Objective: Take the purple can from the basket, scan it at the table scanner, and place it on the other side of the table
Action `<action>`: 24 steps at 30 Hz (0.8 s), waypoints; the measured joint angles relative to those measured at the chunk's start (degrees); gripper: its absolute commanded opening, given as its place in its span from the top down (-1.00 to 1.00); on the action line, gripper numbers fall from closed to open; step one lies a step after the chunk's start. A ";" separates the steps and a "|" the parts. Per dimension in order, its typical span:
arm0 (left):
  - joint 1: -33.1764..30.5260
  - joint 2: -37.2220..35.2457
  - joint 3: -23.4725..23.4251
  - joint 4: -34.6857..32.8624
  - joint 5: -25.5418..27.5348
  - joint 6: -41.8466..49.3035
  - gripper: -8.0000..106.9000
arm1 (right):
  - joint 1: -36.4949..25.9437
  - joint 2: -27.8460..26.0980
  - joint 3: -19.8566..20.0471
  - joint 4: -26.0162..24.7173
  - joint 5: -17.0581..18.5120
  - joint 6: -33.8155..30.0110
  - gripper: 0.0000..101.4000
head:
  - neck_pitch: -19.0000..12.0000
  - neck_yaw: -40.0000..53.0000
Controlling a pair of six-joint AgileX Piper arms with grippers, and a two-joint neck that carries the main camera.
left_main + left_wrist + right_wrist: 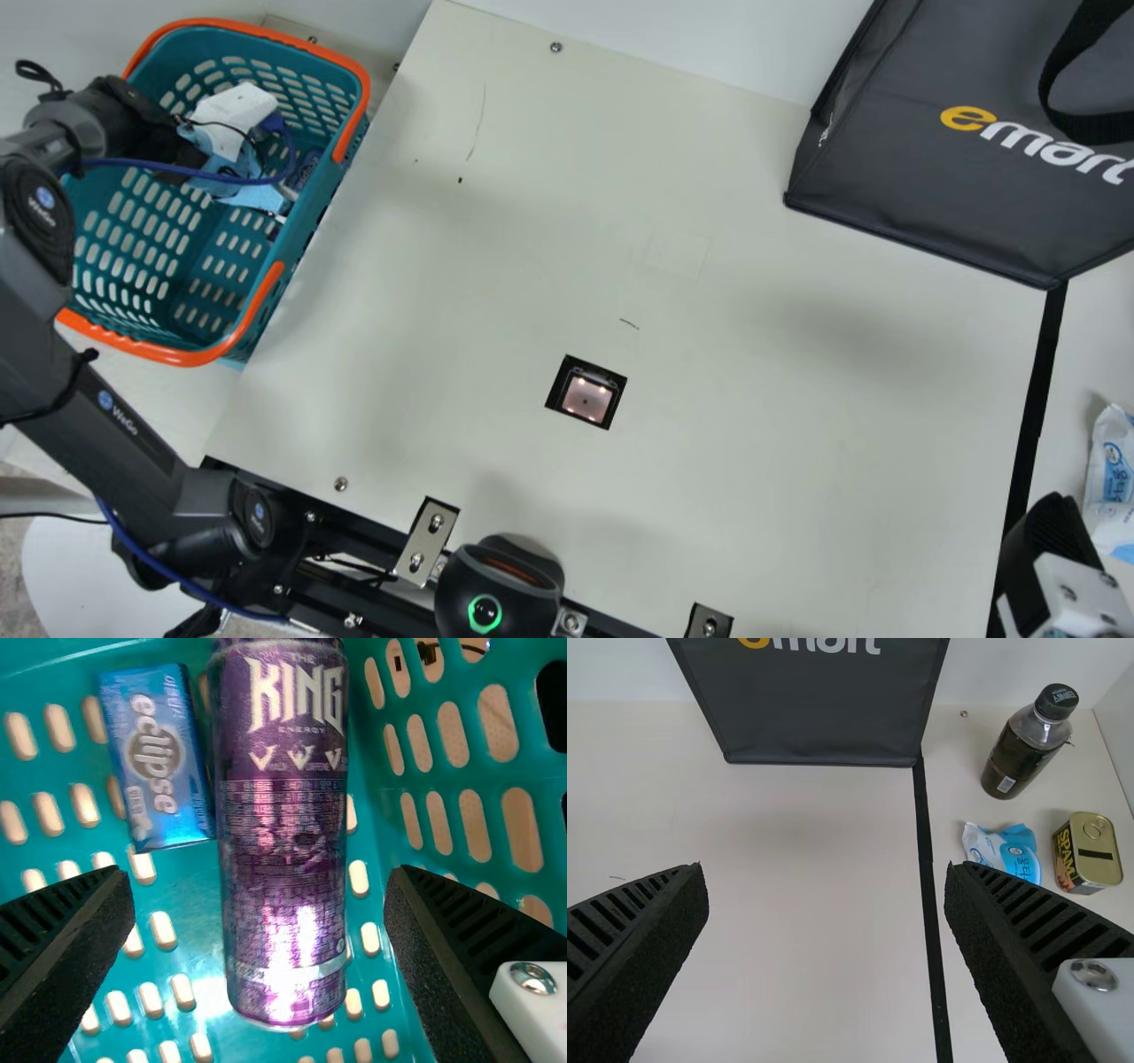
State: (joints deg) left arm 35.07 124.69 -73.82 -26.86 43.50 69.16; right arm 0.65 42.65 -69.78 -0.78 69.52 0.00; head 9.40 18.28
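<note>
The black-fingered left hand (234, 113) is open inside the orange-rimmed teal plastic basket (307, 202), where the tall purple metal can (283, 842) rests beside a small blue box (156, 757). The matching right hand (1052, 535) is also open.

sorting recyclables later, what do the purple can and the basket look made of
Purple can: likely metal, glossy printed finish, from its sharp bright glare. Basket: apparently moulded plastic, smooth teal with soft shine, from its rows of slots.

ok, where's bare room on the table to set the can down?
Bare table: between basket and scanner, and from scanner to black strip, short of the bag. Crowded: the basket, can beside blue pack; past the strip, bottle, pouch and tin.
</note>
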 measured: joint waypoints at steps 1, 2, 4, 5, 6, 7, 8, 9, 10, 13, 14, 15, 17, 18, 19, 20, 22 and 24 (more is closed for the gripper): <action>0.00 0.25 -0.11 0.00 0.00 0.00 -0.71 | 0.00 0.00 0.00 0.00 0.00 0.00 -0.87 | -0.09 0.00; -0.11 0.55 -0.35 0.12 -0.14 0.12 -0.71 | 0.00 0.00 0.00 0.00 0.00 0.00 -0.87 | 0.00 0.00; -0.19 1.21 -0.66 0.34 -0.21 0.12 -0.71 | 0.00 0.00 0.00 0.00 0.00 0.00 -0.87 | 0.00 0.00; -0.23 1.40 -0.72 0.34 -0.21 0.12 -0.71 | 0.00 0.00 0.00 0.00 0.00 0.00 -0.87 | 0.00 0.00; -0.33 1.76 -0.95 0.45 -0.35 0.12 -0.71 | 0.00 0.00 0.00 0.00 0.00 0.00 -0.87 | 0.00 0.00; -0.33 1.99 -1.04 0.57 -0.48 0.23 -0.71 | 0.00 0.00 0.00 0.00 0.00 0.00 -0.87 | -0.09 0.00; -0.35 2.11 -1.07 0.71 -0.48 0.23 -0.71 | 0.00 0.00 0.00 0.00 0.00 0.00 -0.87 | -0.09 0.00; -0.47 2.47 -1.20 0.71 -0.66 0.23 -0.71 | 0.00 0.00 0.00 0.00 0.00 0.00 -0.87 | 0.00 -0.09; -0.46 2.72 -1.31 0.87 -0.66 0.23 -0.71 | 0.00 0.00 0.00 0.00 0.00 0.00 -0.87 | 0.00 0.00; -0.57 3.42 -1.58 1.24 -0.79 0.01 -0.71 | 0.00 0.00 0.00 0.00 0.00 0.00 -0.87 | 0.00 0.00; -0.57 3.46 -1.77 1.32 -0.79 0.02 -0.71 | 0.00 0.00 0.00 0.00 0.00 0.00 -0.87 | -0.09 0.00; -0.68 3.74 -1.80 1.37 -0.91 0.02 -0.71 | 0.00 0.00 0.00 0.00 0.00 0.00 -0.87 | 0.00 -0.09; -0.68 4.09 -1.94 1.70 -0.91 -0.15 -0.71 | 0.00 0.00 0.00 0.00 -0.06 0.00 -0.87 | 0.00 0.00; -0.79 4.20 -2.05 1.81 -1.05 -0.15 -0.71 | 0.00 0.00 0.00 0.00 -0.06 0.00 -0.87 | 0.00 0.00; -0.79 4.21 -2.05 1.95 -1.04 -0.15 -0.71 | 0.00 0.00 0.00 0.00 -0.06 0.00 -0.87 | 0.00 -0.09; -0.79 4.34 -2.17 1.94 -1.16 -0.26 -0.71 | 0.00 0.00 0.00 0.00 -0.06 0.00 -0.87 | 0.00 0.00; -0.90 4.47 -2.17 2.10 -1.17 -0.26 -0.71 | 0.00 0.00 0.00 0.00 -0.06 0.00 -0.87 | -0.09 0.00; -0.90 4.60 -2.17 2.22 -1.28 -0.26 -0.71 | 0.00 0.00 0.00 0.00 -0.06 0.00 -0.87 | -0.09 -0.09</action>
State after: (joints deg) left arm 34.18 129.29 -75.99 -24.64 42.22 68.90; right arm 0.65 42.65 -69.78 -0.78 69.46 0.00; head 9.32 18.19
